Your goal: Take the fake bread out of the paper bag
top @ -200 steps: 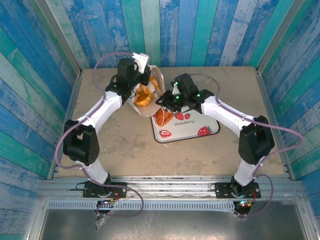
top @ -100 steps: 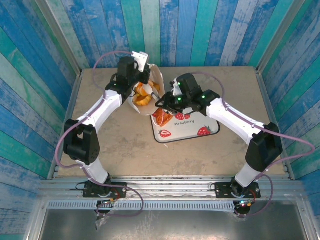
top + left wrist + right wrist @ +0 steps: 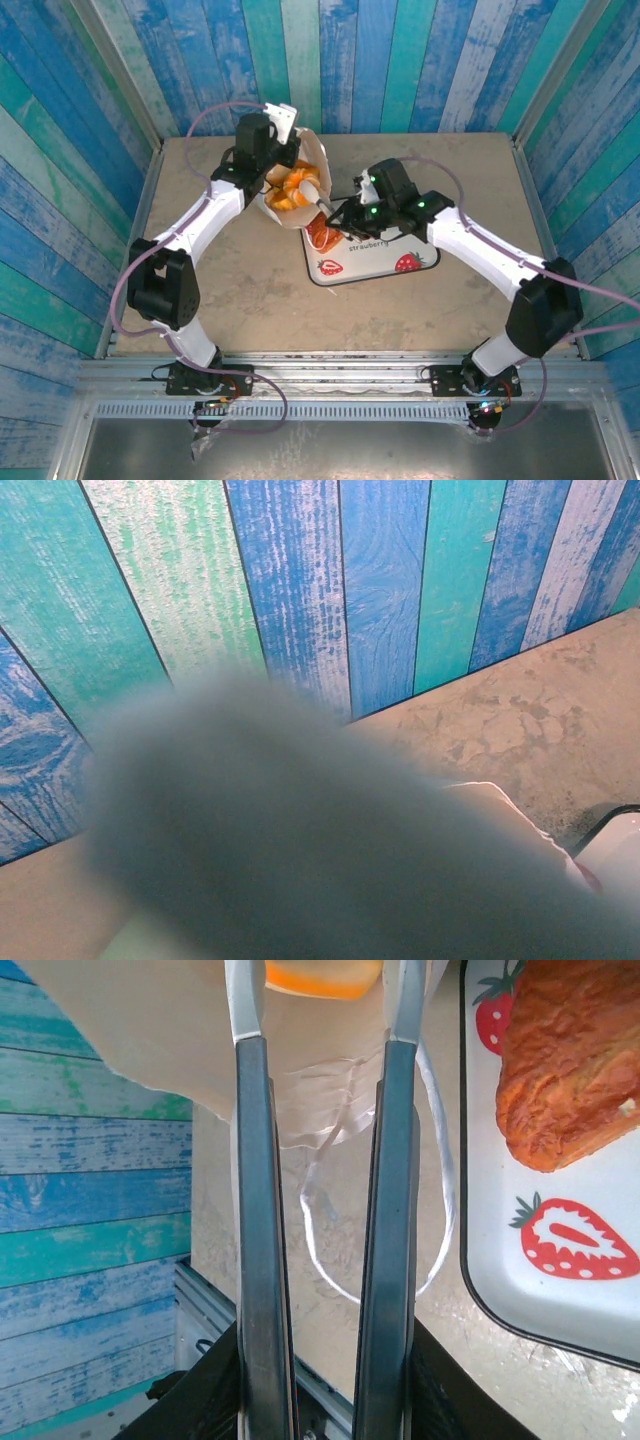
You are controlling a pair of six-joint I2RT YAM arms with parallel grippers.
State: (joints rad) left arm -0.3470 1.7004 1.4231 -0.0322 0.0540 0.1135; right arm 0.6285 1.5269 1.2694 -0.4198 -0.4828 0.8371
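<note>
Nearest the arm bases, the strawberry-print tray (image 3: pixel 400 262) lies on the tabletop (image 3: pixel 220 290), with a reddish-brown toy croissant (image 3: pixel 322 237) on its left end. Just beyond, the right hand (image 3: pixel 320 1005) reaches into the mouth of the paper bag (image 3: pixel 313 158). Its fingers stand a narrow gap apart, nearly parallel, and an orange toy roll (image 3: pixel 322 975) sits clamped between their tips, just inside the bag's rim. More fake bread (image 3: pixel 288 192), orange and golden, shows in the open bag. At the bag's far edge the left hand (image 3: pixel 274 125) is closed on a white flap of the paper; its own camera gives a grey blur close up. Behind everything rises the blue and green plank wall (image 3: pixel 350 60).
</note>
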